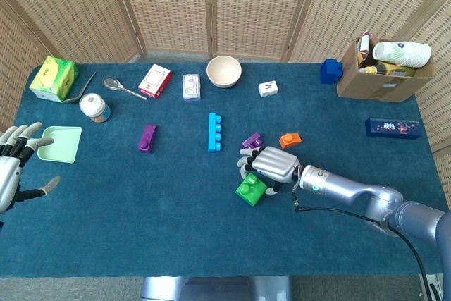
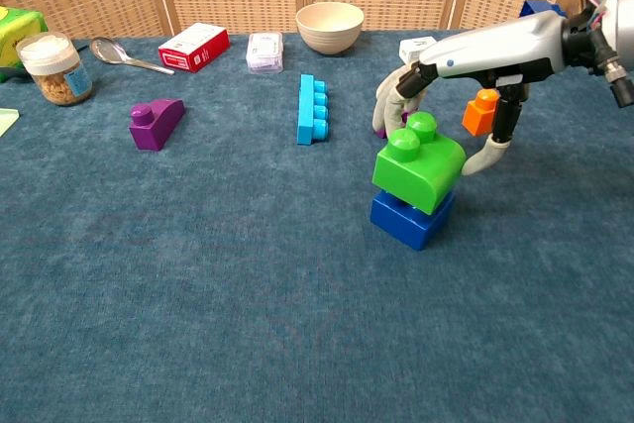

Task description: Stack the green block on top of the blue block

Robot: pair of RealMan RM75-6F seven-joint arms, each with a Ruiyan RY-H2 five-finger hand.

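the worktop (image 2: 248, 324) in front of the green block (image 2: 418, 161) is bare. behind it stand the purple block (image 1: 251, 142) and orange block (image 2: 482, 111), with the right robot hand (image 2: 436, 106) arched over between them.

bowl (image 1: 224, 71), spoon (image 1: 124, 88), jar (image 1: 93, 107) (lidded)
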